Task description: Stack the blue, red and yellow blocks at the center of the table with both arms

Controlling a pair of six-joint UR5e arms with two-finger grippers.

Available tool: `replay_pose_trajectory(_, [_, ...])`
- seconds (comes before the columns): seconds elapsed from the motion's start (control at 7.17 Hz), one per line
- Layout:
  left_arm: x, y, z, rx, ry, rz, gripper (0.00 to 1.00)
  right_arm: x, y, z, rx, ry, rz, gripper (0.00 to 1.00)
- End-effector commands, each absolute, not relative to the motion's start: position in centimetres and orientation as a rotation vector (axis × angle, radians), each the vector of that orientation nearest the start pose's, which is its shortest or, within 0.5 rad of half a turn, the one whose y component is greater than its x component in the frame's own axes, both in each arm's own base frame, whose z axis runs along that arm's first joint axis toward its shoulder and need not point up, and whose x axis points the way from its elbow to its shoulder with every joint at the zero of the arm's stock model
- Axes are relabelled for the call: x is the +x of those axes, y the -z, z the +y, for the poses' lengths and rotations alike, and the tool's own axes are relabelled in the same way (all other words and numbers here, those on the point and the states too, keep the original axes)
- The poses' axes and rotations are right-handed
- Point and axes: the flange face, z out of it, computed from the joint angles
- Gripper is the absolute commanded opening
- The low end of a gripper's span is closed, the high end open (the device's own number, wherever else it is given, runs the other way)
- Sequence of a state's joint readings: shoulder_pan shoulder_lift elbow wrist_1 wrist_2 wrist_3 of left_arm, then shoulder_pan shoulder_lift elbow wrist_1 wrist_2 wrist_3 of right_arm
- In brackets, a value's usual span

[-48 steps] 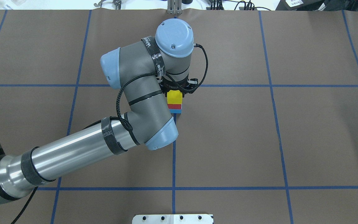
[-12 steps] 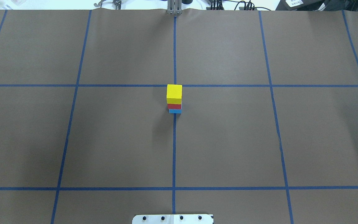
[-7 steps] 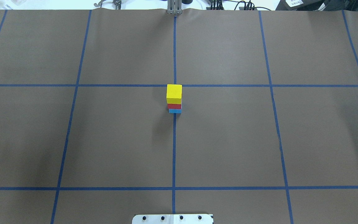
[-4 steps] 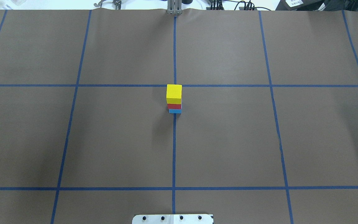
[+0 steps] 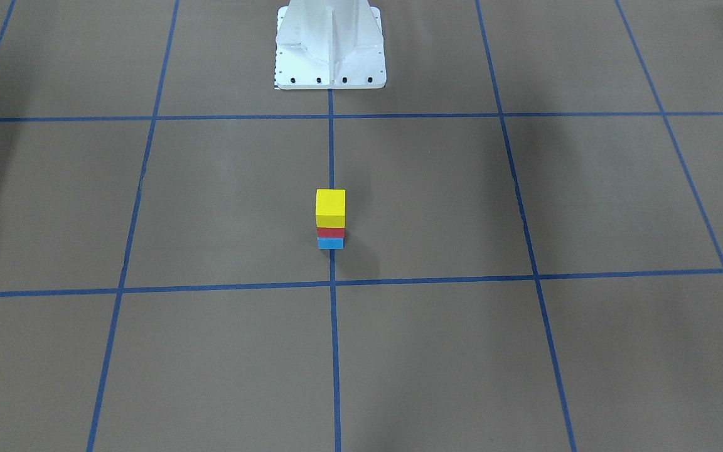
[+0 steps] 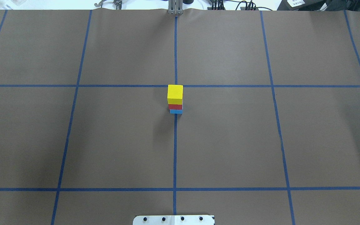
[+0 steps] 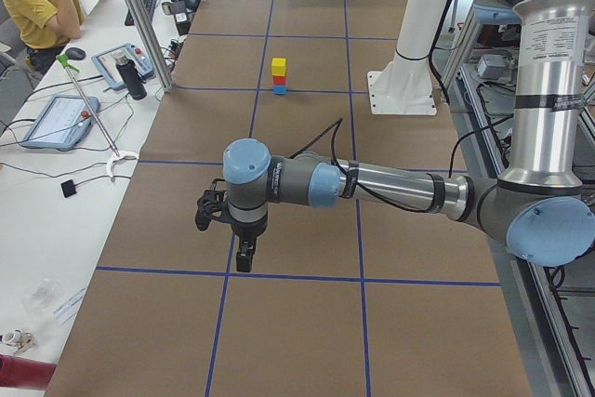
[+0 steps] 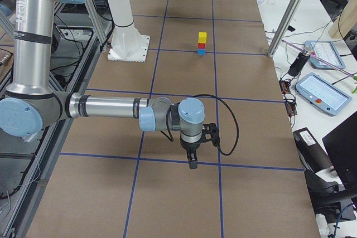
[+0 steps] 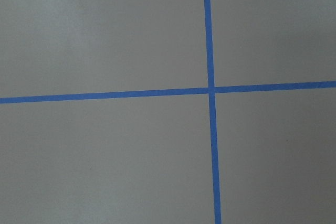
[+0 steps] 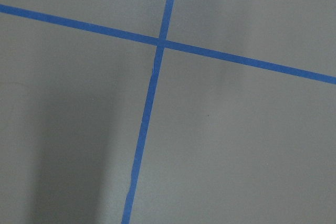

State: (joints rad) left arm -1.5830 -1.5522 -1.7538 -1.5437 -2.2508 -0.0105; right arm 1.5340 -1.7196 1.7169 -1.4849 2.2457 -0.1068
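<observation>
Three cubes make one upright stack at the centre of the table [image 6: 105, 140]. Left: the left arm [image 7: 390, 188] hovers well above the table's left end, well apart from the stack. The left gripper [image 7: 244, 265] points down over a tape line [image 7: 167, 271]; whether it is spread or closed cannot be told. Centre: the blue block [image 6: 176, 111] rests on the table, the red block [image 6: 175, 106] on it and the yellow block [image 6: 175, 93] on top. Right: the right arm [image 8: 106, 107] mirrors this pose at the far end. The right gripper [image 8: 192, 163] points down, its state likewise impossible to tell.
</observation>
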Motion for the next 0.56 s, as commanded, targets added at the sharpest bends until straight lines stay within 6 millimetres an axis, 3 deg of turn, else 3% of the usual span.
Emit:
replay_pose_trajectory(0.0, [-7.6, -57.0, -48.7, 0.166, -0.043, 0.679, 1.0, 5.5, -65.2, -43.7, 0.105, 0.167, -0.672, 1.0])
replay_pose_trajectory(0.42, [-7.0, -56.4, -47.5, 0.166, -0.052, 0.741, 1.0, 5.5, -65.1, -43.8, 0.109, 0.169, -0.672, 1.0])
